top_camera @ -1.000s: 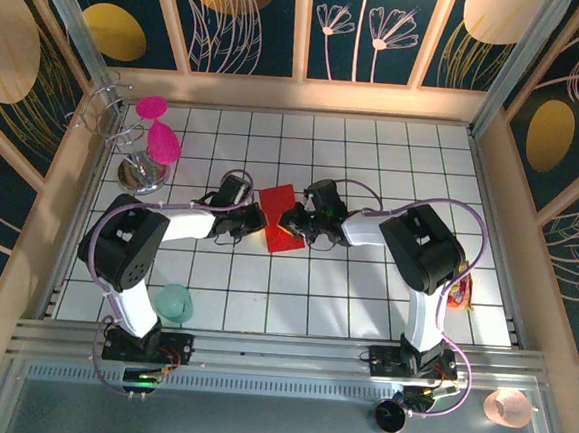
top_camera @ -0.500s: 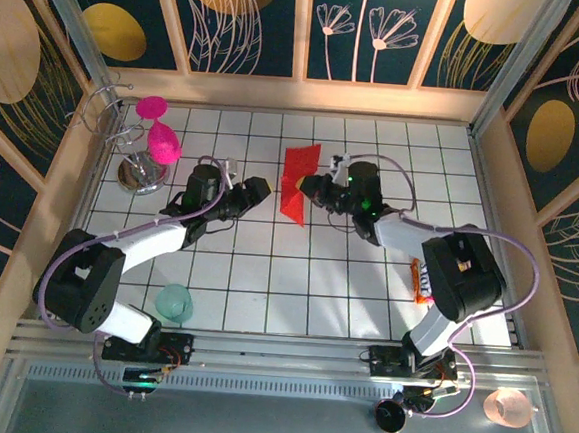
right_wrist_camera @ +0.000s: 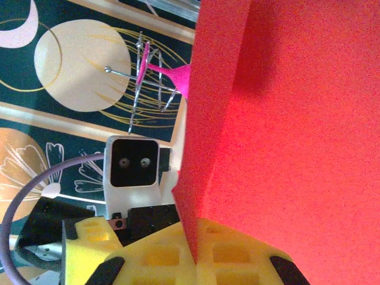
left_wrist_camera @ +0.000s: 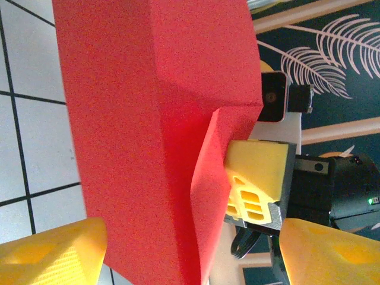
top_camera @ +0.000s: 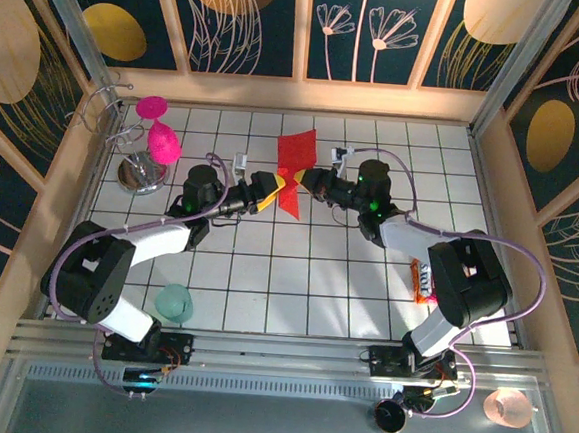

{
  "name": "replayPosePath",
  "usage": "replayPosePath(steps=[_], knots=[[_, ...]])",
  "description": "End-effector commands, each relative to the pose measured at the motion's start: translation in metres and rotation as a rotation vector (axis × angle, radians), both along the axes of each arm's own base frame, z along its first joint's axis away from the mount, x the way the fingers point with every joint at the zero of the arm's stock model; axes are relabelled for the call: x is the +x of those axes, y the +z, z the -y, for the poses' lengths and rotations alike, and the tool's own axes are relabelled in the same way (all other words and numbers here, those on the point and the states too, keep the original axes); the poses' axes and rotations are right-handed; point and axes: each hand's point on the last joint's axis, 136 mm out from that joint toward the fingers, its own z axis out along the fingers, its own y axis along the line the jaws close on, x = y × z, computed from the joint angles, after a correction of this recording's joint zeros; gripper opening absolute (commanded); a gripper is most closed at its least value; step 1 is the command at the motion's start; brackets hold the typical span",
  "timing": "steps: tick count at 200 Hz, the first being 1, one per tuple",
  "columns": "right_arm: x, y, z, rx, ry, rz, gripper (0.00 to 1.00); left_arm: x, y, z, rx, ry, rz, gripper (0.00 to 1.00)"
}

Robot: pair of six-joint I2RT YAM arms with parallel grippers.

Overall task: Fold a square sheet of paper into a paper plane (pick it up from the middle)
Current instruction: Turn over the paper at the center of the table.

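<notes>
Begin at 10 o'clock of the tiled table [top_camera: 265,275] with the magenta goblet [top_camera: 160,132] on its wire stand, well apart from the work and no obstacle.

Look next to the left gripper [top_camera: 269,186]: jaws apart, nothing held, just at 9 o'clock of the red sheet of paper [top_camera: 295,165]. Cannot tell contact between the left fingertips [left_wrist_camera: 56,252] and the paper. Note the sheet itself: lifted off the table, up from centre toward 12 o'clock, already creased, one flap bent over in the left wrist view.

Finish at the right gripper [top_camera: 306,184], at 3 o'clock of the sheet and pinched shut on its edge. Check the right wrist view for paper caught between the yellow pads [right_wrist_camera: 148,237].

Judge the step as a mid-air regrasp ahead of the next fold. To do it well:
- Bring the open left jaws in slowly along the plane of the sheet.
- Straddle the crease, not the loose flap.
- Close only with paper well between both pads.
- Hold the right pinch firm until then, or risk a drop.
- Avoid drawing the two grips apart, for fear of tearing or slipping such thin paper.
</notes>
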Motion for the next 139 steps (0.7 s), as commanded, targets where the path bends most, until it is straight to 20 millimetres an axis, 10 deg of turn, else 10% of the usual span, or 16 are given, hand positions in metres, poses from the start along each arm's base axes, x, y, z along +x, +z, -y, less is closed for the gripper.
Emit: replayPosePath(steps=[1,139], knots=[[-0.007,0.012,-0.005,0.040,0.049,0.036,0.00,-0.003,0.016,0.008,-0.041,-0.054,0.055,0.74],[-0.010,0.001,-0.005,0.004,0.071,-0.001,0.06,-0.004,0.030,0.011,-0.077,-0.079,0.104,0.26]])
